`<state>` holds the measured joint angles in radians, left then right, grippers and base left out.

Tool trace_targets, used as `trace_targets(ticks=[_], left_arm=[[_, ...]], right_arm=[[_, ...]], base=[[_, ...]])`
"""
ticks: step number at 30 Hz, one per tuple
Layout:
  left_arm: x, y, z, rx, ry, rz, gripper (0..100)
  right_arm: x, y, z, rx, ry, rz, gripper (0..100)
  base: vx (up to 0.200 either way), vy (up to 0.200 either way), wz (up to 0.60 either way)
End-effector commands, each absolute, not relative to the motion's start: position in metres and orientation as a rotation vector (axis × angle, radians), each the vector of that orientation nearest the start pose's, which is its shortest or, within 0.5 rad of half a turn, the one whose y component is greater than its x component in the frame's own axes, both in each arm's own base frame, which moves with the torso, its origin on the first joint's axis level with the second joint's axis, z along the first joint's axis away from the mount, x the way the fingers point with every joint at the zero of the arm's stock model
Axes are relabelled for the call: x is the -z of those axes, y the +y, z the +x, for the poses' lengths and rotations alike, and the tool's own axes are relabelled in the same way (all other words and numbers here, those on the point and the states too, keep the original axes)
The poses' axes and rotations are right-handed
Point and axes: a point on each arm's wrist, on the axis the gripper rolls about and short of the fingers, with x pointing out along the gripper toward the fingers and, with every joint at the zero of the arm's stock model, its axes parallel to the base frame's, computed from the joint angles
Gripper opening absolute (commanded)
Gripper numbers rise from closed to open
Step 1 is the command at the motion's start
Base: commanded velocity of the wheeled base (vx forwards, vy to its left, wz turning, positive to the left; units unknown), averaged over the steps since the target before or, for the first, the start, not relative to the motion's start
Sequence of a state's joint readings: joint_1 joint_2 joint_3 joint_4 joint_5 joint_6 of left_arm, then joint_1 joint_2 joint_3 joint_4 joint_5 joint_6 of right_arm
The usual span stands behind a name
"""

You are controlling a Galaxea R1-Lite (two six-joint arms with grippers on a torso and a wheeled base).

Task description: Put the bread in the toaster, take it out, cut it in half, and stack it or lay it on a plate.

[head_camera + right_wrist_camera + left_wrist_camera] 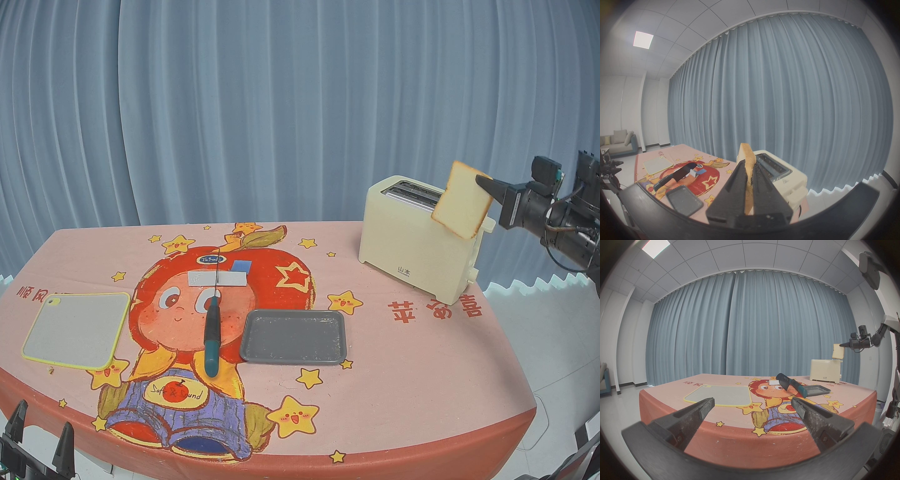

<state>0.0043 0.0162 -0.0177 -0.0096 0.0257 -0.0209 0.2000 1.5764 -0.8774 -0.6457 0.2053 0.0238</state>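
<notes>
A slice of bread hangs in the air at the right end of the cream toaster, a little above its top and tilted. My right gripper is shut on the bread, pinching its edge between both fingers. The toaster's slots lie just beyond the slice. A grey plate and a knife with a teal handle rest mid-table, with a cutting board at the left. My left gripper stands open before the table's front edge, holding nothing.
A small white and blue block lies under the knife's blade. Blue curtains close off the back. The table's right edge drops off just past the toaster. Bare cloth lies between the plate and the toaster.
</notes>
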Motion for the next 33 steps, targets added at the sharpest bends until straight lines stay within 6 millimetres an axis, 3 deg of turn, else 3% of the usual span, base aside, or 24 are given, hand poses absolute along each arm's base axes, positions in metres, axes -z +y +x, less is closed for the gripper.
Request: trace_targets(ticks=[1, 9, 13, 19, 28, 33], left_arm=[[-0.077, 0.000, -0.022, -0.031, 0.003, -0.021, 100], [-0.077, 0.000, -0.022, -0.031, 0.004, -0.021, 100], [-0.077, 0.000, -0.022, -0.031, 0.003, -0.021, 100], [-0.077, 0.000, -0.022, -0.031, 0.003, -0.021, 100], [-0.077, 0.001, -0.022, -0.032, 0.003, -0.021, 100], [-0.077, 0.000, -0.022, -0.031, 0.001, -0.021, 100]], right_arm=[[-0.239, 0.062, 0.244, -0.436, 0.056, 0.027, 0], [-0.218, 0.059, 0.210, -0.458, 0.117, 0.026, 0], [-0.218, 0.055, 0.197, -0.458, 0.104, 0.027, 0], [-0.211, 0.048, 0.161, -0.470, 0.081, 0.025, 0], [-0.197, 0.052, 0.153, -0.506, 0.127, 0.007, 0], [-0.198, 0.052, 0.152, -0.507, 0.119, 0.004, 0]], base=[[0.000, 0.000, 0.00], [0.000, 0.000, 0.00], [0.000, 0.000, 0.00], [0.000, 0.000, 0.00], [0.000, 0.000, 0.00], [0.000, 0.000, 0.00]])
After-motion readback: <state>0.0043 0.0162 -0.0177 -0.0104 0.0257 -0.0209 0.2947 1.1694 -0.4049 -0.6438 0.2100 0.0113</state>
